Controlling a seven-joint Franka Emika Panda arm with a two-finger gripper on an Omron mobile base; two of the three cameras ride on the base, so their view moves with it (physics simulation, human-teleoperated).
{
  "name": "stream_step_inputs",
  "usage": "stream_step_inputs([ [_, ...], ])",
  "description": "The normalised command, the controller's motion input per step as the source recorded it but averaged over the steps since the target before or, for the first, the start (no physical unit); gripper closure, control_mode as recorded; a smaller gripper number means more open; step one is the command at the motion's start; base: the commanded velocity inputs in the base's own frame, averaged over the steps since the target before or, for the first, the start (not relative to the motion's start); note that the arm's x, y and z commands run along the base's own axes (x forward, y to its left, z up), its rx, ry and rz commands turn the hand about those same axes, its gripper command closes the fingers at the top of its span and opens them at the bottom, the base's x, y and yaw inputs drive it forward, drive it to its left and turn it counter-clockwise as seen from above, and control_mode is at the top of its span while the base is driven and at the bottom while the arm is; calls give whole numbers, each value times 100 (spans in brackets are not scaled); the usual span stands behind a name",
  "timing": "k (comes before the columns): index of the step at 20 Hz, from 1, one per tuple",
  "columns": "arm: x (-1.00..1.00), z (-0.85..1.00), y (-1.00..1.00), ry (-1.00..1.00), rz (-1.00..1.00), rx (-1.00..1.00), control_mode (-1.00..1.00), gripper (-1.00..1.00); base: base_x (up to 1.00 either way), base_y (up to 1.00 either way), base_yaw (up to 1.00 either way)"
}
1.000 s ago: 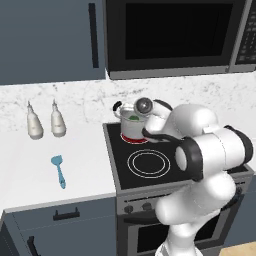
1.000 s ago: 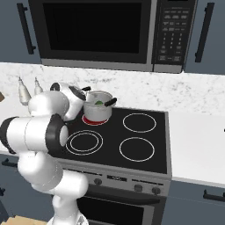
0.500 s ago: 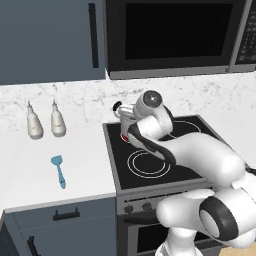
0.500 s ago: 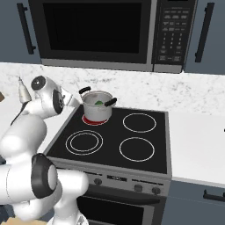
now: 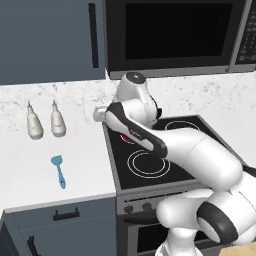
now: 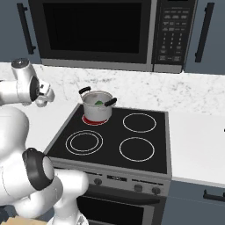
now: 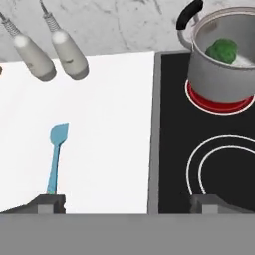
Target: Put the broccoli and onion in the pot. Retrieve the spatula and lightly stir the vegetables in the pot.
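step: fetch spatula (image 7: 56, 155) | hand (image 7: 127, 204): open, empty, above table (image 7: 114, 124) edge by stove | spatula: flat on table, toward 9 o'clock of hand, blade at 12, handle at 6, beside left fingertip | pot (image 7: 226, 60): at 1 o'clock, broccoli (image 7: 221, 50) inside

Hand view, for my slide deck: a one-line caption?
Open gripper above counter, spatula lying left, broccoli in the pot on the lit burner.
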Motion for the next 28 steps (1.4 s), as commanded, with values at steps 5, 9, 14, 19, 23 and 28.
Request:
stream_step_inputs([
  [5,-42,-21,50,13,85,-19,-100,-100,0,0,0],
  [9,-43,-41,31,0,100,-20,-100,-100,0,0,0],
  [14,-38,-42,21,0,100,-25,-100,-100,0,0,0],
  [19,-28,-41,19,-1,99,-33,-100,-100,0,0,0],
  [23,-11,-34,19,0,94,-32,-100,-100,0,0,0],
  [28,4,-23,5,-2,83,-15,-100,-100,0,0,0],
])
